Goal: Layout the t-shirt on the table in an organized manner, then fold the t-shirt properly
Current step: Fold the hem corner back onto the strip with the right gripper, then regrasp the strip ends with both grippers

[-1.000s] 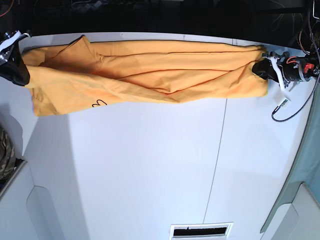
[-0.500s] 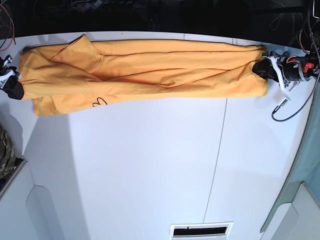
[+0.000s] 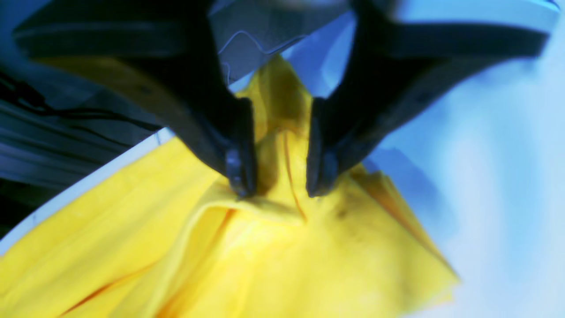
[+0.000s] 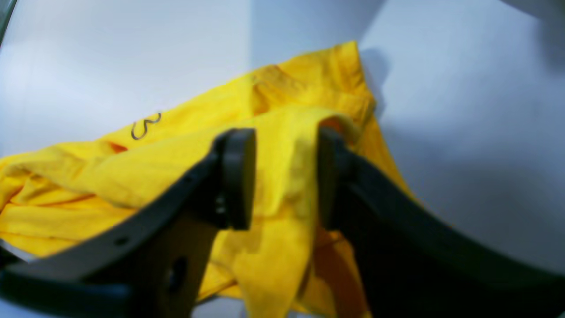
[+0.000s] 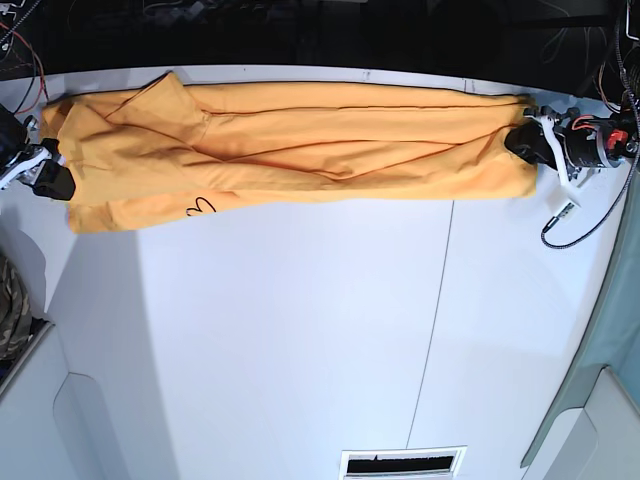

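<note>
The orange-yellow t-shirt [image 5: 300,140] lies stretched in a long creased band along the far side of the white table [image 5: 300,330]. My left gripper [image 5: 520,140] sits at the shirt's right end. In the left wrist view its jaws [image 3: 279,190] stand apart over a raised ridge of the cloth [image 3: 265,265]. My right gripper [image 5: 52,178] is at the shirt's left end. In the right wrist view it [image 4: 284,172] is open, with a loose fold of the t-shirt [image 4: 66,185] hanging between the pads [image 4: 238,176].
A camouflage cloth [image 5: 10,310] shows at the left edge, above a grey bin [image 5: 30,400]. A black cable [image 5: 575,215] loops off the left arm at the right. A slotted vent [image 5: 405,462] sits at the table's near edge. Dark clutter lies behind the far edge.
My right gripper moved down and a little toward the shirt, then opened; the shirt's left end now lies lower and flatter. The left gripper stayed in place and its jaws widened.
</note>
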Controlling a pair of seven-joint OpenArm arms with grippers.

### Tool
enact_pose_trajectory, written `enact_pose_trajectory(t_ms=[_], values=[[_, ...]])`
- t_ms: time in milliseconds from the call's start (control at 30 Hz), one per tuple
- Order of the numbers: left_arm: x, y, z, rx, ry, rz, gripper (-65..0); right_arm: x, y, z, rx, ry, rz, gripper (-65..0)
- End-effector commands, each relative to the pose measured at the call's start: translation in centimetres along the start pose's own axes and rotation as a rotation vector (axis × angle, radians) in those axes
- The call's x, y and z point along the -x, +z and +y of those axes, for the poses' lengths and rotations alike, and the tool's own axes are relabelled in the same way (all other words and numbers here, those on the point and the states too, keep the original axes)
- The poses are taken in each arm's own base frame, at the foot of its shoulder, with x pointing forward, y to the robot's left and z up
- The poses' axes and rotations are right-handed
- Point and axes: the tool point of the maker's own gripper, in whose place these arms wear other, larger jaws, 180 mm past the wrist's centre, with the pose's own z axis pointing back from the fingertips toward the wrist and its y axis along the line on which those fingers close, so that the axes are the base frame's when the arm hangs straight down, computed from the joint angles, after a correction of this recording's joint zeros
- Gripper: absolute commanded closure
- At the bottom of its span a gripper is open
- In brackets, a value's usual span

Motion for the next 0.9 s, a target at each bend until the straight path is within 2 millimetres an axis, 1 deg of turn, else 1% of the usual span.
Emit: enact_pose_trajectory(t_ms=[0, 100, 200, 233, 267, 300, 333, 400, 467, 533, 633, 700, 767, 867], values=[[-1.9, 1.3, 0.5, -0.008, -0.026, -0.051, -26.5, -1.6, 0.7, -0.4, 0.009, 0.019, -0.043, -24.2], [-3.6, 2.3, -0.1, 0.001, -0.073, -0.083, -26.9, -3.0, 1.6, -0.8, 0.014, 0.004, -0.095, -24.2], [-5.0, 3.4, -0.6, 0.002, -0.122, -0.106, -26.9, -4.9, 3.1, 0.0, -0.013, -0.004, -0.160, -23.1], [-5.3, 3.7, -0.7, 0.001, -0.136, -0.113, -26.9, -5.5, 3.5, 0.4, -0.021, 0.005, -0.184, -20.4], [-5.6, 4.0, -0.8, 0.000, -0.148, -0.118, -26.9, -6.0, 3.9, 1.1, -0.033, 0.019, -0.203, -14.9], [-5.8, 4.1, -0.9, -0.001, -0.156, -0.120, -26.9, -6.3, 4.1, 1.8, -0.042, 0.036, -0.213, -6.7], [-5.9, 4.2, -0.9, -0.002, -0.161, -0.123, -26.9, -6.5, 4.1, 2.4, -0.051, 0.050, -0.214, 0.0], [-6.0, 4.2, -1.0, -0.001, -0.161, -0.128, -26.9, -6.2, 3.6, 3.4, -0.074, 0.060, -0.206, 0.0], [-6.5, 4.2, -1.0, -0.003, -0.156, -0.156, -27.0, -5.0, 2.4, 4.4, -0.101, 0.070, -0.165, 0.0], [-6.9, 4.2, -0.6, -0.020, -0.134, -0.187, -27.6, -3.1, 0.6, 5.3, -0.113, 0.086, -0.104, 0.0], [-7.0, 4.1, 0.4, -0.047, -0.052, -0.226, -33.8, 0.7, -2.1, 6.1, -0.112, 0.141, 0.020, 0.0], [-6.6, 3.9, 1.1, -0.054, 0.005, -0.243, -35.4, 3.2, -3.6, 6.2, -0.102, 0.176, 0.090, 0.0], [-6.0, 3.5, 1.8, -0.061, 0.059, -0.256, -35.6, 5.2, -4.6, 5.8, -0.084, 0.186, 0.130, 0.0], [-5.0, 3.0, 2.8, -0.077, 0.130, -0.265, -35.6, 6.7, -5.4, 5.6, -0.091, 0.163, 0.158, 0.0]])
